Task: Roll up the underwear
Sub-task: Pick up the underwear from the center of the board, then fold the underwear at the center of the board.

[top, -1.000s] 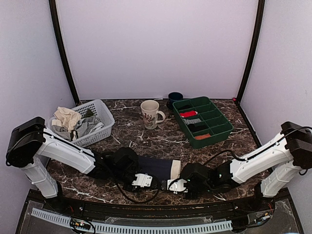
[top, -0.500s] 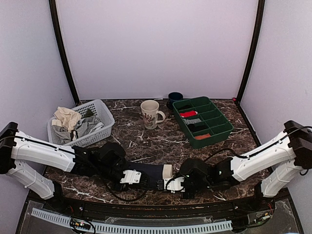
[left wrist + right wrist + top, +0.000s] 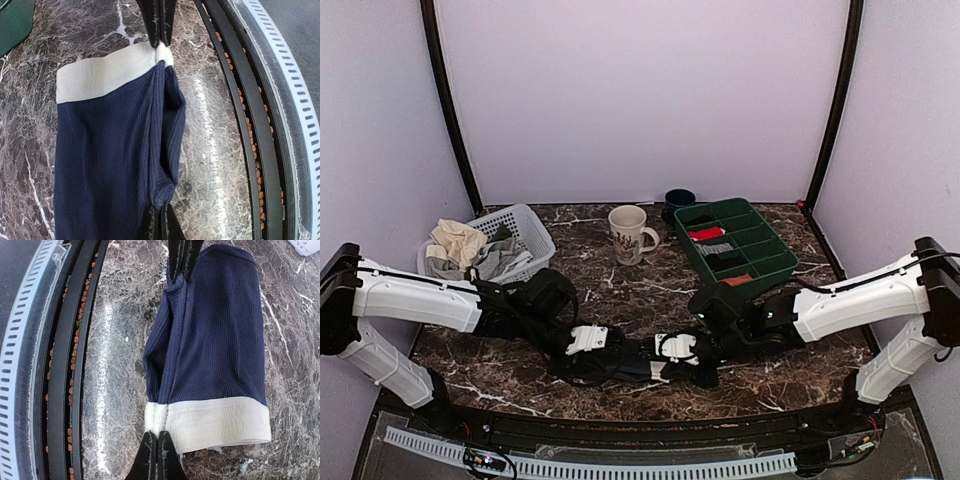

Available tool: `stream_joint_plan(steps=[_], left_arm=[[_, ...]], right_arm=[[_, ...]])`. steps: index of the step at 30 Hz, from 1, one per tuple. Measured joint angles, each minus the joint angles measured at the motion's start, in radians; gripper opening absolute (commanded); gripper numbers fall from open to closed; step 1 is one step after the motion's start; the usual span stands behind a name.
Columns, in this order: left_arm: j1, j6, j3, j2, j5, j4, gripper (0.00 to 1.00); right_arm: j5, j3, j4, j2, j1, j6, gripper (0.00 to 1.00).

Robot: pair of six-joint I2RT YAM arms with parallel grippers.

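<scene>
Underwear (image 3: 110, 150) shifted to the left, left end effector (image 3: 159, 214) and right end effector (image 3: 156, 439) both pinching its folded edge.

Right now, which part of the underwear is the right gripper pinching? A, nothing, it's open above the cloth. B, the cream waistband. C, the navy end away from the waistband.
B: in the right wrist view the right gripper is shut on a corner of the cream waistband of the underwear, while the left gripper pinches the navy end.
</scene>
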Motion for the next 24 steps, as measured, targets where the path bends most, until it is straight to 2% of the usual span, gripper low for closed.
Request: stream_joint_plan(steps=[8, 10, 14, 17, 20, 24], left_arm=[[0.096, 0.010, 0.122, 0.123, 0.103, -0.060, 0.00], [0.109, 0.021, 0.143, 0.142, 0.123, -0.076, 0.00], [0.120, 0.055, 0.176, 0.158, 0.170, -0.108, 0.00], [0.113, 0.077, 0.181, 0.167, 0.197, -0.133, 0.00], [0.105, 0.083, 0.170, 0.169, 0.218, -0.140, 0.00], [0.100, 0.082, 0.152, 0.170, 0.236, -0.143, 0.00]], right_arm=[[-0.149, 0.095, -0.117, 0.068, -0.119, 0.015, 0.00], [-0.187, 0.130, -0.158, 0.092, -0.145, 0.015, 0.07], [-0.274, 0.180, -0.223, 0.117, -0.167, 0.032, 0.27], [-0.330, 0.181, -0.238, 0.102, -0.168, 0.078, 0.31], [-0.384, 0.181, -0.213, 0.075, -0.183, 0.147, 0.30], [-0.408, 0.181, -0.106, 0.069, -0.218, 0.259, 0.12]])
